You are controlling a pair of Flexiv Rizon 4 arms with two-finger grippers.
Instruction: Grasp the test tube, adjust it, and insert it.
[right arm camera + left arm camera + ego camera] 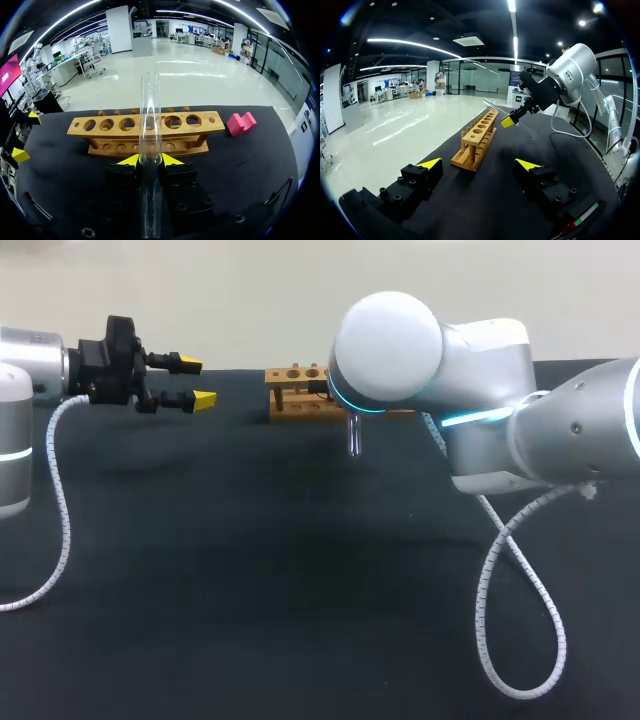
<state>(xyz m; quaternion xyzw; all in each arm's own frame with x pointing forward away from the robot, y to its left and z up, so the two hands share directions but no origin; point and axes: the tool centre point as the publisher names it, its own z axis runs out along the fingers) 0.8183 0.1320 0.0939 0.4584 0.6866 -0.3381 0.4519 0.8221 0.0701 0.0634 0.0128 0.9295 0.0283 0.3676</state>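
My right tool (150, 160) is clamped on the test tube (150, 115), with one yellow-tipped finger pressed to each side of the clear glass. The tube is not in the wooden rack (145, 125). It is held above the black table (250, 590) on my side of the rack, close to it. From the right wrist it crosses in front of the rack's middle holes, and its open mouth shows beyond the rack's top board. From overhead, its rounded end hangs below my right arm (480, 390), just in front of the rack. My left tool (477, 164) stands wide open, hovering off one end of the rack and well apart from it, with its fingers pointing along the rack's length. A pink block (241, 123) sits on the table just beyond the rack's other end.
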